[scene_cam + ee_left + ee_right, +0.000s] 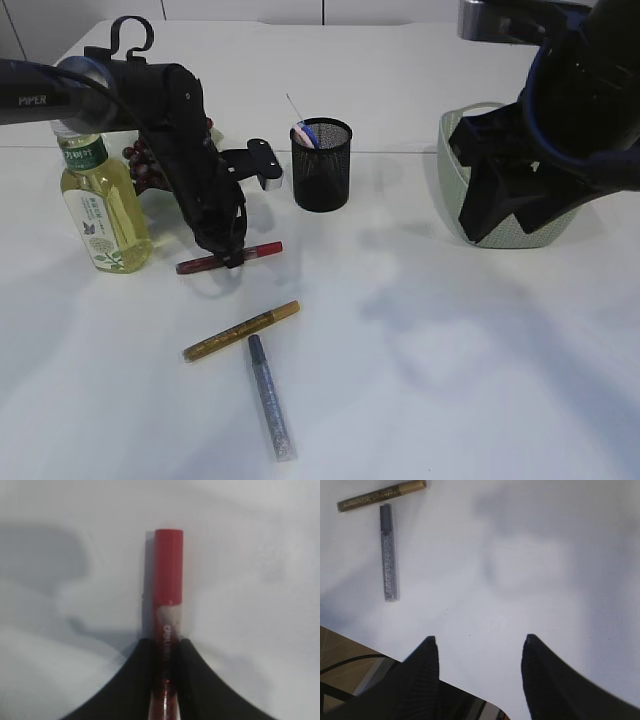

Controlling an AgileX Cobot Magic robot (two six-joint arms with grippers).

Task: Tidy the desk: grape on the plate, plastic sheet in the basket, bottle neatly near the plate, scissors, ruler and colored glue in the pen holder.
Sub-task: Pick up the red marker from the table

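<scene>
Between the left end effector (162, 680) fingers, red glue (167, 580) reads "deli".

A plain white matte tabletop (450, 380) fills nearly all of every view. Soft grey shadows lie across it in broad, blurred patches, heaviest toward the right of the exterior view. 1 faint straight seam (400, 152) crosses the surface from side to side, far back. Beyond the far edge stand pale, flat white panels (240, 10), split by 2 thin vertical joints. In the right wrist view the tabletop's edge runs at a slant across the lower left corner; below it shows brown flooring (335, 650), with 1 thin black cable (365, 656) curving over it.
</scene>
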